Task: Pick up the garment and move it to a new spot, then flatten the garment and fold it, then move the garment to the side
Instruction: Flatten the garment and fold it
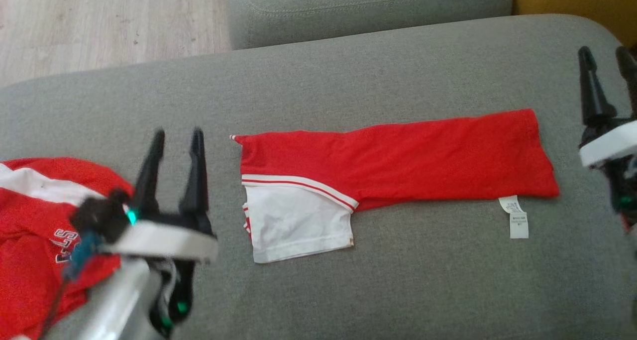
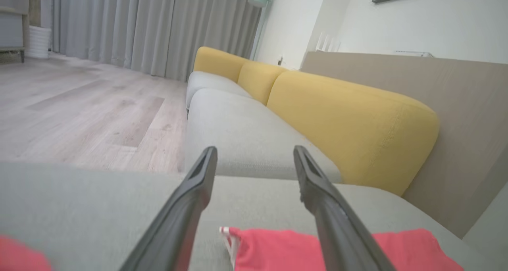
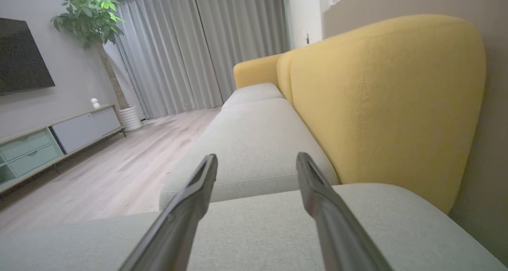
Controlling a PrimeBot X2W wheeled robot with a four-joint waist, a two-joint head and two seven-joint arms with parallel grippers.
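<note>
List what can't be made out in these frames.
- White care label on the folded red-and-white cloth garment: head view, print too small to read.
- Second red-and-white lettered garment: head view, lettering partly covered by the left gripper, and the garment is cut by the left edge.
- Right gripper: head view, body cut by the right edge.
- Folded garment's lower part: left wrist view, cut by the bottom edge.

Soft even daylight, faint shadows, blurry near foreground.
</note>
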